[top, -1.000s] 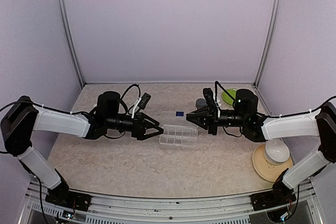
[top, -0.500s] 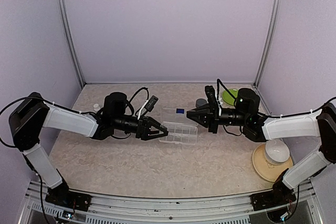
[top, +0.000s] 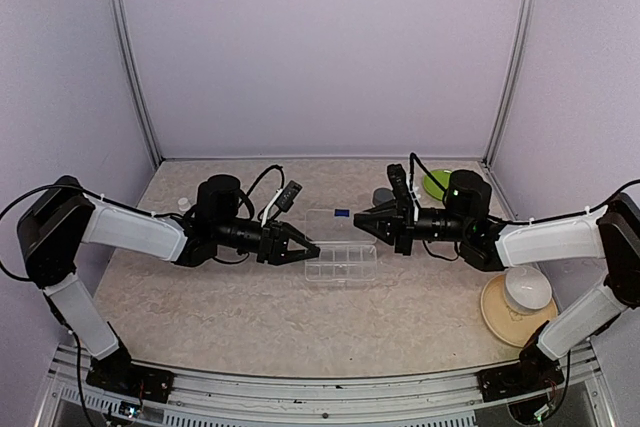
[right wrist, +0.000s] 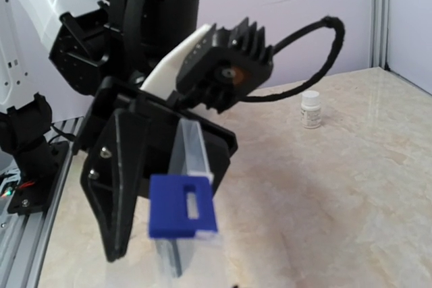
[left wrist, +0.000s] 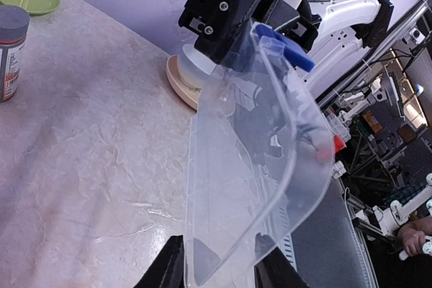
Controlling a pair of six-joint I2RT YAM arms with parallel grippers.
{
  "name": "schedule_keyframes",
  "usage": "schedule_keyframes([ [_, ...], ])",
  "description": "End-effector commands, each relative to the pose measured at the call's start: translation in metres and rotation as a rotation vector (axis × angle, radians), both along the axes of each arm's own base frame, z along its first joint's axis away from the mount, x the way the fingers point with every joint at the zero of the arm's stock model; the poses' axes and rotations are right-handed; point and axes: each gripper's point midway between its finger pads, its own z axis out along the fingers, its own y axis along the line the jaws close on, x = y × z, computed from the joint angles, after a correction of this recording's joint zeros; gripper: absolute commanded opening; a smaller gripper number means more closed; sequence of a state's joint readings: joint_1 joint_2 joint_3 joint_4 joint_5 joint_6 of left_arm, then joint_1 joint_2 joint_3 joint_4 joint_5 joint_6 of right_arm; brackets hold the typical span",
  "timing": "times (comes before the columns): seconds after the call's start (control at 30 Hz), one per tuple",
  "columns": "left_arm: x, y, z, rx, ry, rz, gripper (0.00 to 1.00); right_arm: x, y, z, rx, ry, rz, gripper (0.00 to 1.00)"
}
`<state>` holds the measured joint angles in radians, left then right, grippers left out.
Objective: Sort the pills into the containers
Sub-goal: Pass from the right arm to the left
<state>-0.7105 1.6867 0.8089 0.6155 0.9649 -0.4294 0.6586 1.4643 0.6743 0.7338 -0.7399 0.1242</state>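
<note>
The containers are the compartments of a clear pill box held above mid-table. Its lid stands up, with a blue clasp on the lid's edge. My left gripper has closed on the box's left end. In the left wrist view both fingers press the clear box. My right gripper is shut on the edge of the raised lid. The right wrist view shows the clasp straight ahead, with the left gripper behind it. No pills show in any view.
A green plate and a grey-capped bottle stand at the back right. A white bowl on a tan plate sits at the near right. A small white bottle stands at the back left. Walls enclose three sides.
My left gripper moved right to the box's end and narrowed from wide open onto it. The right gripper stayed shut and shifted slightly left.
</note>
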Motion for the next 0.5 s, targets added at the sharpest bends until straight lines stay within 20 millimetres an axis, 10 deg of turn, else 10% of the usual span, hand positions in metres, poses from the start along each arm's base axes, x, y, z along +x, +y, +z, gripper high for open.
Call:
schedule_keyframes([
  [0.0, -0.007, -0.004, 0.003, -0.020, -0.021, -0.039, 0.37, 0.012, 0.000, 0.011, 0.023, -0.005, -0.041, 0.06],
  [0.2, 0.001, -0.005, -0.009, 0.016, 0.011, 0.000, 0.67, 0.006, -0.004, 0.020, 0.042, -0.036, -0.037, 0.06],
  [0.47, -0.001, -0.007, -0.012, 0.018, 0.027, -0.016, 0.61, 0.008, -0.010, 0.024, 0.030, -0.085, -0.083, 0.05],
])
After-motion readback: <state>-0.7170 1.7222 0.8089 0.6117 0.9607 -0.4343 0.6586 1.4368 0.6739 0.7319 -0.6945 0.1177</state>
